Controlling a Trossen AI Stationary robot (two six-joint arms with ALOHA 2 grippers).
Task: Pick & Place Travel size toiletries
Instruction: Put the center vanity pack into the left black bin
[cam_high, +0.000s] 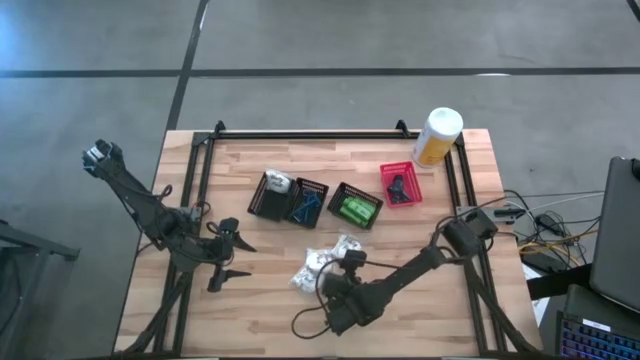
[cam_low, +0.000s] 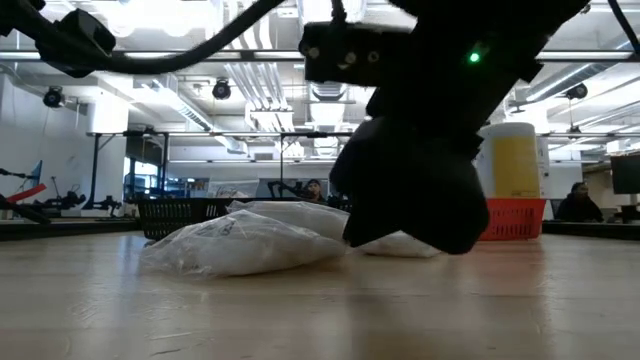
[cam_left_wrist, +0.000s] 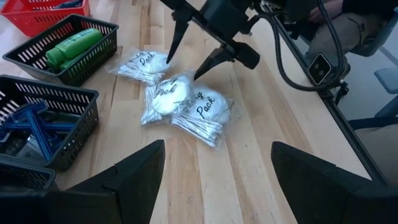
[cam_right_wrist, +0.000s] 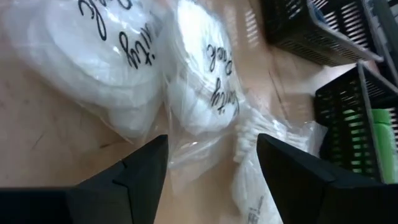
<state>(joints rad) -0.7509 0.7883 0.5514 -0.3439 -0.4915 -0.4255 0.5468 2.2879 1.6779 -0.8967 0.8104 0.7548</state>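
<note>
Three clear-wrapped white packs of toiletries lie flat on the wooden table, near its middle front (cam_high: 322, 264) (cam_left_wrist: 180, 99) (cam_low: 250, 240). My right gripper (cam_high: 342, 262) (cam_left_wrist: 182, 70) (cam_right_wrist: 212, 138) is open and slants down over them, one fingertip by the far pack (cam_left_wrist: 140, 62), the other by the middle pack (cam_left_wrist: 163, 98). A black basket holds green packets (cam_high: 356, 209) (cam_left_wrist: 71, 46). Another holds blue razors (cam_high: 308, 201) (cam_left_wrist: 34, 124). My left gripper (cam_high: 238, 258) (cam_left_wrist: 217, 149) waits open at the table's left, above the wood. My right gripper's open fingers (cam_left_wrist: 177, 34) come slanting down from the table's near right at the packs. Its tips stand at the wrap of the far and middle packs (cam_right_wrist: 205, 93). Whether they touch the wrap I cannot tell.
A third black basket (cam_high: 271, 194) holds a white item, and a red basket (cam_high: 400, 185) holds a dark one. A tall white-and-yellow canister (cam_high: 437, 135) stands at the far right corner. Bare wood lies near the front edge (cam_high: 260, 320). People sit in the room beyond.
</note>
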